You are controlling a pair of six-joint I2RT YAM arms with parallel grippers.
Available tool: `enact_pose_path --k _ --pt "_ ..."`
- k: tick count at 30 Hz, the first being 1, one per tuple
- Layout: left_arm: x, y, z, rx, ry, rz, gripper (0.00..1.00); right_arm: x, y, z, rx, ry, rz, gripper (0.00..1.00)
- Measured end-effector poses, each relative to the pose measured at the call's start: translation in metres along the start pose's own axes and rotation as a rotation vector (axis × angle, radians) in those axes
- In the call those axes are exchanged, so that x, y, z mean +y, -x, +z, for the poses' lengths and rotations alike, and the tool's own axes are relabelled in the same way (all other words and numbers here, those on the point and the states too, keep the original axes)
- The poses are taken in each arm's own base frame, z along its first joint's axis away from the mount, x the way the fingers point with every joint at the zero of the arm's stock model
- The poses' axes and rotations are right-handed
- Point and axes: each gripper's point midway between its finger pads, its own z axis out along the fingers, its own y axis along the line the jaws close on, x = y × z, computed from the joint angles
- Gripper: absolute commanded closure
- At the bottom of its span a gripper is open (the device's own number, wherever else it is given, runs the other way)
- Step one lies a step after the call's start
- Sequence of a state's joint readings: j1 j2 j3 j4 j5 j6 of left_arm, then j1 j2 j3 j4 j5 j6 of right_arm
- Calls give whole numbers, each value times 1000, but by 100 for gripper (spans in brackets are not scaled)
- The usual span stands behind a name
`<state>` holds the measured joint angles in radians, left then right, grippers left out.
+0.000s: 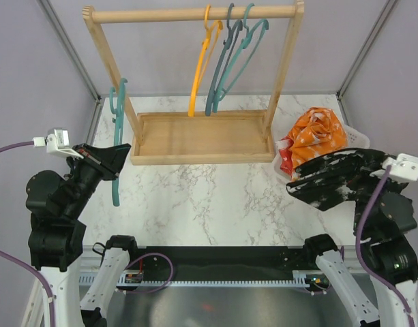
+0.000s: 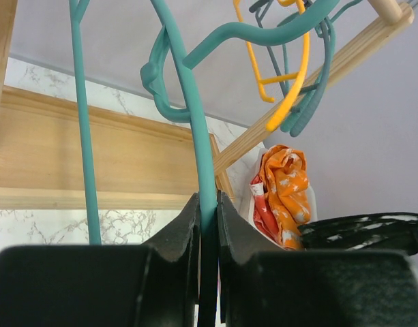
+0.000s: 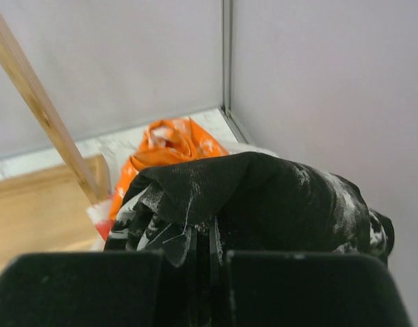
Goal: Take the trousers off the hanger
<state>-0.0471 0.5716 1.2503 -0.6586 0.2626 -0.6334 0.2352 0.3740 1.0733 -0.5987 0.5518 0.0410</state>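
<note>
At the left edge of the marble table (image 1: 209, 197), the left gripper (image 2: 207, 208) is clamped shut on a bare teal hanger (image 1: 115, 187), its two black fingers (image 2: 185, 228) pressing the thin plastic bar from either side. The hanger hangs upright beside the left post of the wooden rack (image 1: 168, 15), its hook pointing up. On the right, the right gripper (image 3: 210, 238) is closed on the black trousers (image 1: 331, 178), a crumpled dark bundle flecked with white that drapes over the fingers and is held in the air above the table's right side, just in front of a white basket (image 1: 359, 138). In that basket lie the orange trousers (image 1: 318, 133) with their white pattern, heaped on top, and the red trousers (image 1: 285, 160), which show at the basket's left edge beneath them. Three empty hangers remain on the rack's rail: an orange hanger (image 1: 198, 75), a grey-blue hanger (image 1: 219, 75) and another teal one (image 1: 246, 51), all hanging close together toward the right end above the rack's wooden base tray (image 1: 202, 139).
</note>
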Motion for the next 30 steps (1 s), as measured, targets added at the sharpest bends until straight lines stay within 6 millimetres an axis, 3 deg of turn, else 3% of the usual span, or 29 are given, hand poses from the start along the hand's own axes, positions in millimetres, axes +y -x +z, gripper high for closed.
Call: enact_pose_path --k 3,10,16,23,25,26,27,30 --pt "1 0 1 3 2 2 98 6 -35 14 92 -18 -63 100" --pt "2 -1 3 7 5 4 98 38 -45 50 130 -5 -128 100" --pt "1 0 1 3 2 7 98 62 -70 94 225 -36 -181 100" --pt "0 0 -1 -3 -3 12 98 50 -105 151 307 -80 -149 100" --pt "0 0 -1 -3 -3 12 98 43 -119 170 334 -83 -124 94" --pt "0 0 -1 -3 -4 12 98 42 -127 180 351 -73 -104 86" --pt "-1 0 -1 -3 -4 12 98 40 -137 190 369 -68 -83 65" --pt "-1 0 -1 -3 -5 12 98 35 -163 217 403 -57 -27 48"
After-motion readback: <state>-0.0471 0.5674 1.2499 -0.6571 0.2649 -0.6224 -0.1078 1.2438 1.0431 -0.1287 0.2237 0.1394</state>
